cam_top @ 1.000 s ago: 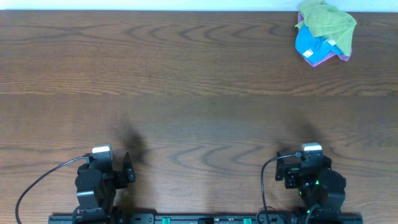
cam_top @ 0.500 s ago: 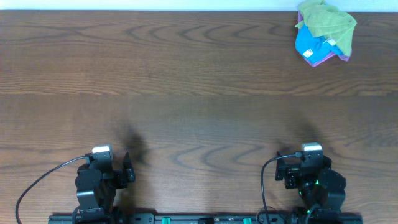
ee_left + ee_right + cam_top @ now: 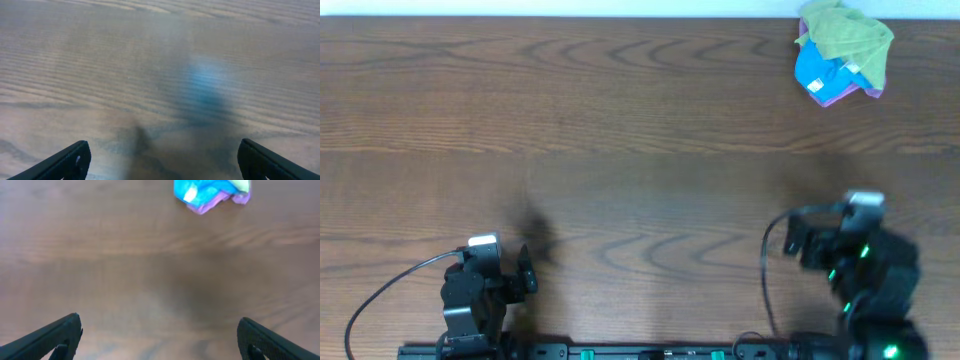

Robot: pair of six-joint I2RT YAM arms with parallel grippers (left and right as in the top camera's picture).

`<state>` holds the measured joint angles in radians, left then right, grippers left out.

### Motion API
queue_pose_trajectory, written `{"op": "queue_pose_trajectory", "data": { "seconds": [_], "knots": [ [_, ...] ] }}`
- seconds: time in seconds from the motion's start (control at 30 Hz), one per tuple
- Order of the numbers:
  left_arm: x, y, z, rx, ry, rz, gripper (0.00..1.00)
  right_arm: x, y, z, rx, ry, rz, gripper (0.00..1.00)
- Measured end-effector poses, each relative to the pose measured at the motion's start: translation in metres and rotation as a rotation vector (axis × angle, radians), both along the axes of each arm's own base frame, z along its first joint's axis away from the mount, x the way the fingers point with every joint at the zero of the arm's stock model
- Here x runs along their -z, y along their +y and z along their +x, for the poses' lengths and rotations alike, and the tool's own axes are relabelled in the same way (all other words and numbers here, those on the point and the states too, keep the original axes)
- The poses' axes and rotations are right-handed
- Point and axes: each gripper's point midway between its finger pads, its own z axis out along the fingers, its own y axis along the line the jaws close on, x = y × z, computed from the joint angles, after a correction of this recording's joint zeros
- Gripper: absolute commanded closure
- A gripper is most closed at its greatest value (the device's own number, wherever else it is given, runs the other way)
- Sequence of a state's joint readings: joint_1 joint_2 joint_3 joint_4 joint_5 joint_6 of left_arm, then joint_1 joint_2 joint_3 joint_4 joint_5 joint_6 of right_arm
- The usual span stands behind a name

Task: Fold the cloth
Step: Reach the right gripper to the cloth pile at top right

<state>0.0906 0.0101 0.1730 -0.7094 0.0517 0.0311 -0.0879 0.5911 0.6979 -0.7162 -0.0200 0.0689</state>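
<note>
Lying bunched far right, cloth [image 3: 842, 50]: long axis unclear; left claw [image 3: 164, 159], right claw [image 3: 159, 336] both spread.

A dark wood-grain table [image 3: 620, 120] meets a pale strip [image 3: 560, 6], perhaps wall

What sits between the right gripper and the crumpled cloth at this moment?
Nothing: only bare wooden table separates the right gripper from the cloth. The right wrist view shows it clearest, and the overhead view agrees.
</note>
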Motion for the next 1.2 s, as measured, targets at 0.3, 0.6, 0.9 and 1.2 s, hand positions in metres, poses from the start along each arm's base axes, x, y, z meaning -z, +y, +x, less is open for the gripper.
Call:
{"op": "queue_pose_trajectory", "data": {
  "seconds": [0.3,0.6,0.9,1.2],
  "knots": [
    [0.0,0.0,0.0,0.0,-0.002,0.0,0.05,-0.057,-0.022,0.099,0.072,0.149,0.006,0.01],
    [0.0,0.0,0.0,0.0,0.0,0.0,0.05,-0.038,-0.068,0.198,0.159,0.241,0.017,0.01],
    [0.0,0.0,0.0,0.0,-0.001,0.0,0.05,-0.009,-0.096,0.246,0.2,0.23,-0.011,0.01],
    [0.0,0.0,0.0,0.0,-0.001,0.0,0.05,-0.035,-0.107,0.291,0.186,0.031,-0.069,0.01]
  ]
}}
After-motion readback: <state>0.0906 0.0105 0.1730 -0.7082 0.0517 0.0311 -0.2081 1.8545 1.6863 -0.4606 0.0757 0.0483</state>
